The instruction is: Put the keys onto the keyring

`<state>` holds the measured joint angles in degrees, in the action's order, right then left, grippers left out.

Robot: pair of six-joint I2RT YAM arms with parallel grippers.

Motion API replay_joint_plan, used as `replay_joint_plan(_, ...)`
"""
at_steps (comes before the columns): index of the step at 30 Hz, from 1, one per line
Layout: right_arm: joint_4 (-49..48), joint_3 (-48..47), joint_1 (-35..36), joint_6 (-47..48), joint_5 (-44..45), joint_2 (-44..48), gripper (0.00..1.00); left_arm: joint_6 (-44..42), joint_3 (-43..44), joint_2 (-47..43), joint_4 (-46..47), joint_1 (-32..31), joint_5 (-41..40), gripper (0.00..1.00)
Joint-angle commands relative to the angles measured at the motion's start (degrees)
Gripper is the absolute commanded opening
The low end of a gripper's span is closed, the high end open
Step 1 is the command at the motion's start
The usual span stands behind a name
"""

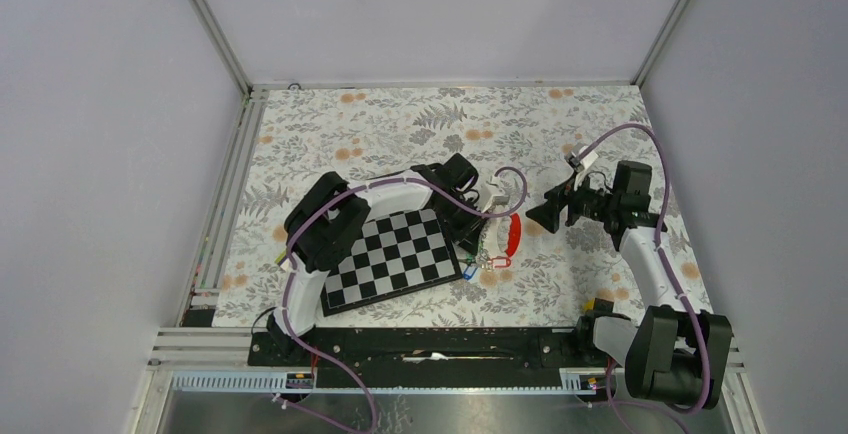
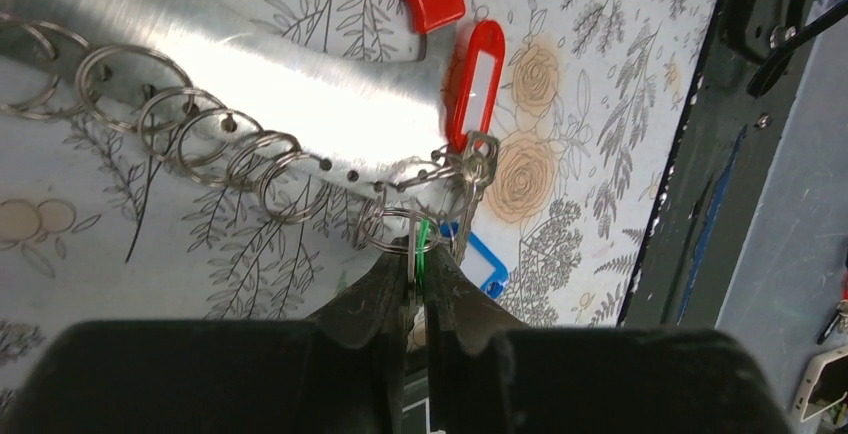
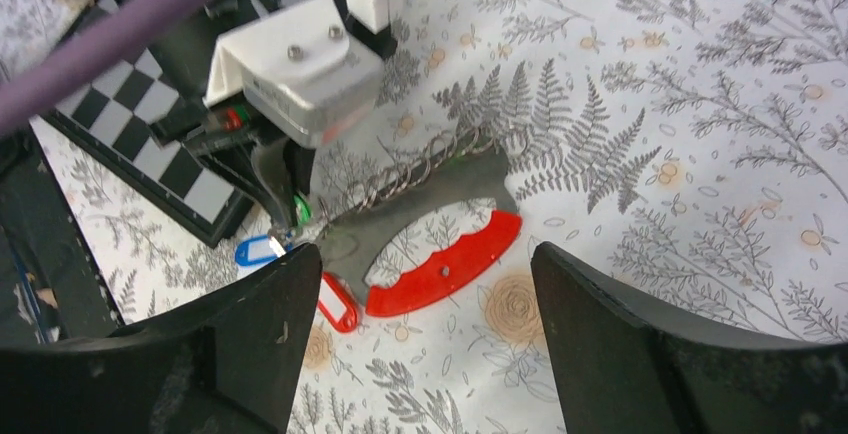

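Left fingers (image 2: 375, 299) tight on green key (image 2: 422, 246) — right fingers (image 3: 250, 344) wide apart over keyring (image 3: 445, 266)

Nothing legible shows anywhere on the bench — no word, number or brand. The red key tag (image 2: 478, 79) has a white insert with no readable writing, and so does the blue tag (image 2: 487, 266). The chessboard (image 1: 395, 254) by the near edge carries no readable marking.

Black-and-white left arm (image 1: 385, 192) and right arm (image 1: 655, 264), looped purple cables (image 1: 625, 128)
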<state>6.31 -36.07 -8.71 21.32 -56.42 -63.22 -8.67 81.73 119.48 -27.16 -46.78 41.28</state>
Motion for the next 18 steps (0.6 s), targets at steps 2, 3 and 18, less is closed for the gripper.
replay_joint_plan(2,7.3,-0.2,-0.2,11.3,1.0,1.2,0.82,-6.7,6.6,-0.4,-10.6,0.9,-3.6,0.14)
replay_joint_plan(3,7.3,0.4,-0.2,12.3,0.9,1.2,0.82,-7.3,7.5,0.2,-11.6,1.2,-3.9,0.14)
replay_joint_plan(18,7.4,2.3,-0.2,14.7,1.1,1.9,0.81,-12.0,14.4,5.7,-19.7,2.8,-13.4,0.16)
